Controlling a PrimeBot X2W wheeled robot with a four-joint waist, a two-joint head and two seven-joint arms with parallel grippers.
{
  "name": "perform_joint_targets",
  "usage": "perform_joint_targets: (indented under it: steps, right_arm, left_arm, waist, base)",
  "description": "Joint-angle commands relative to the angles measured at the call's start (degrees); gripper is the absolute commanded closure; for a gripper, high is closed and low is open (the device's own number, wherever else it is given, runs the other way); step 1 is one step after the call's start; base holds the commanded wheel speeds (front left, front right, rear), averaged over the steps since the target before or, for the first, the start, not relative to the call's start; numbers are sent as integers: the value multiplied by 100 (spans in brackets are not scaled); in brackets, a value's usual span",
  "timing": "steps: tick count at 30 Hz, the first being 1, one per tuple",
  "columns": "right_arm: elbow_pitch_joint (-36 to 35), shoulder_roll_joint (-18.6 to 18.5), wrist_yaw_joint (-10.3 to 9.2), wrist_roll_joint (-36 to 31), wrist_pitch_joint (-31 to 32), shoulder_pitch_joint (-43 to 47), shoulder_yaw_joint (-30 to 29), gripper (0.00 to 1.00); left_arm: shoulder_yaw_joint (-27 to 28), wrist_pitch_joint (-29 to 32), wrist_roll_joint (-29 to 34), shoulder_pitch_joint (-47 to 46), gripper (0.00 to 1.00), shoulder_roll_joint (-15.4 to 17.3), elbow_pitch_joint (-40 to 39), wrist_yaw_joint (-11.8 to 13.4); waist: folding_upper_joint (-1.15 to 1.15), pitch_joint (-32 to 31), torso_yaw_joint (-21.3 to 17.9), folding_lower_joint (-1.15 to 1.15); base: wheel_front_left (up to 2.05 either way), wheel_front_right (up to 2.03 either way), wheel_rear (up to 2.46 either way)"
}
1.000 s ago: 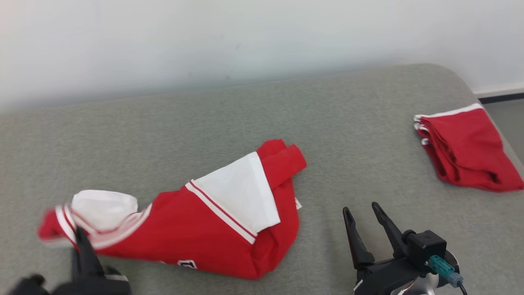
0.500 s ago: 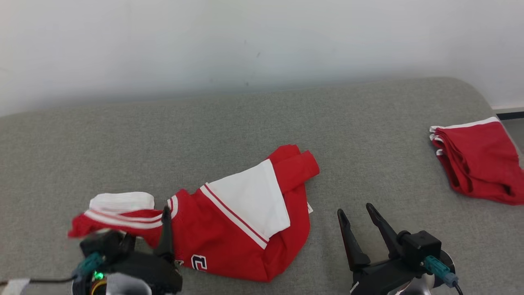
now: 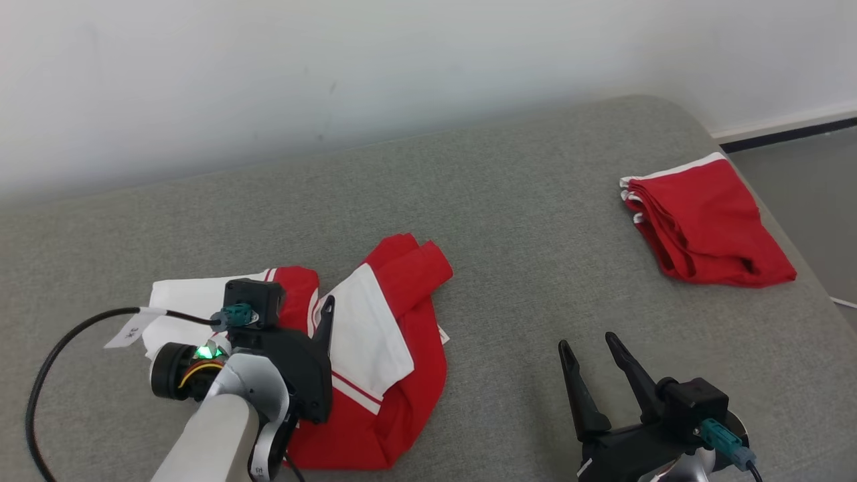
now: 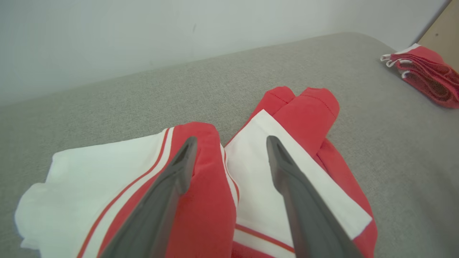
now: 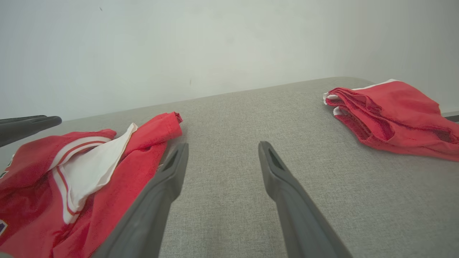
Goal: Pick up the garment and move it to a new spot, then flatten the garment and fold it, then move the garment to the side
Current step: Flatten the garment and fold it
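Garment (image 3: 418, 361) lies crumpled on the grey padded surface (image 3: 522, 201), low and left of centre in the head view, red with white panels and thin red-and-white stripes. And the left gripper (image 4: 231, 143) hangs right over it, jaws wide apart and clamped on nothing: one dark finger over a red fold edged with stripes, the other over a white panel. Whether the tips brush the cloth, I cannot tell. Two rolled red ends poke out just beyond the fingers. Over to the right gripper (image 3: 589, 341): jaws apart too, empty, above bare grey fabric, near the garment's right edge but clear of it. Further out, well apart at the far right edge of the surface, sits a folded red cloth (image 3: 703, 227) with white trim. A white wall (image 3: 335, 67) runs behind.
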Motion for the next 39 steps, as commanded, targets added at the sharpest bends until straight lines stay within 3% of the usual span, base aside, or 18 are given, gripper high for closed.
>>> perform_joint_targets:
  steps: [1,6,10,28,29,30,32,33,39]
  right_arm:
    - [13,-2,-14,22,-34,-24,-5,0]
    - [32,-2,-14,9,-62,-28,-37,0]
    - [39,-1,-14,73,-73,-110,81,0]
    - [226,-2,-14,190,-270,-219,145,0]
    - [230,-2,-14,194,-272,-226,143,0]
    - [238,-1,-14,196,-275,-232,143,0]
    - [254,-2,-14,196,-290,-238,125,0]
    - [257,-2,-14,194,-299,-239,114,0]
    - [262,-2,-14,179,-317,-265,91,0]
  left_arm:
    - [-14,28,45,-56,0,27,22,-28]
    - [-271,309,53,-268,0,-51,195,-274]
    - [-437,502,143,-518,0,-121,472,-322]
    - [-429,991,22,-1114,0,-419,1647,144]
    - [-419,985,7,-1141,5,-419,1661,172]
    - [-410,971,-4,-1164,43,-420,1676,179]
    - [-407,992,-28,-1169,89,-405,1718,187]
    - [-402,983,-44,-1163,100,-400,1732,188]
    - [-405,620,-75,-1275,100,-411,1662,83]
  waist:
    - [0,59,-204,0]
    - [0,93,-265,0]
    - [0,139,-326,0]
    - [0,367,-764,0]
    - [0,371,-769,0]
    - [0,373,-771,0]
    - [0,371,-768,0]
    - [0,371,-763,0]
    - [0,387,-655,0]
  base:
    - [0,0,0]
    - [0,0,0]
    - [0,0,0]
    - [0,0,0]
    - [0,0,0]
    - [0,0,0]
    - [0,0,0]
    - [0,0,0]
    - [0,0,0]
